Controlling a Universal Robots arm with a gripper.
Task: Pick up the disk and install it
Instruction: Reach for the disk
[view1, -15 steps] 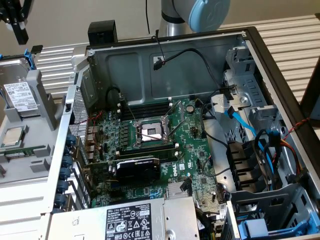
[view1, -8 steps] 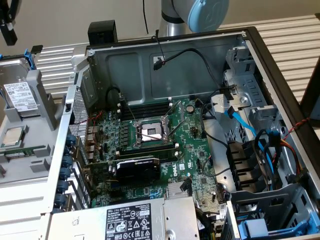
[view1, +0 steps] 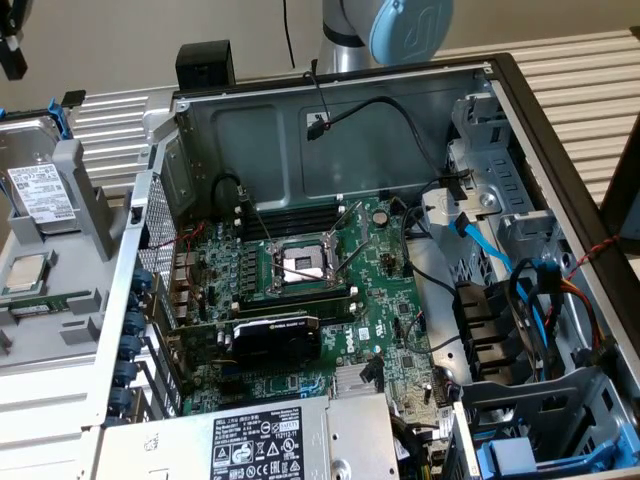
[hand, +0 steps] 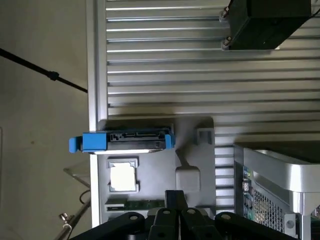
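— Where does the disk stand?

— The flat silver hard drive with a white label, clipped in a blue plastic carrier (view1: 38, 185) (hand: 132, 141), sits on its edge in a slot of the grey plastic holder tray (view1: 85, 190) (hand: 192, 150). That tray lies outside the open grey metal computer case (view1: 280, 130) (hand: 280, 175), just beside the case's perforated wall on the exterior view's left. A square silver processor chip (view1: 25, 272) (hand: 122, 178) rests on the same tray, near the disk.

— And the gripper?

— The black two-finger gripper (hand: 175, 200) hangs over the tray, outside the case. Its fingers are pressed together and carry nothing. It is apart from the disk.

— What of the arm?

— The silver robot arm with a pale blue joint cap (view1: 400, 30) rises behind the case's far wall.

— And inside the case?

— A green motherboard (view1: 330, 290) covers the floor, and a big grey power-supply box with a black-and-white label (view1: 250, 440) sits at the case's near edge.
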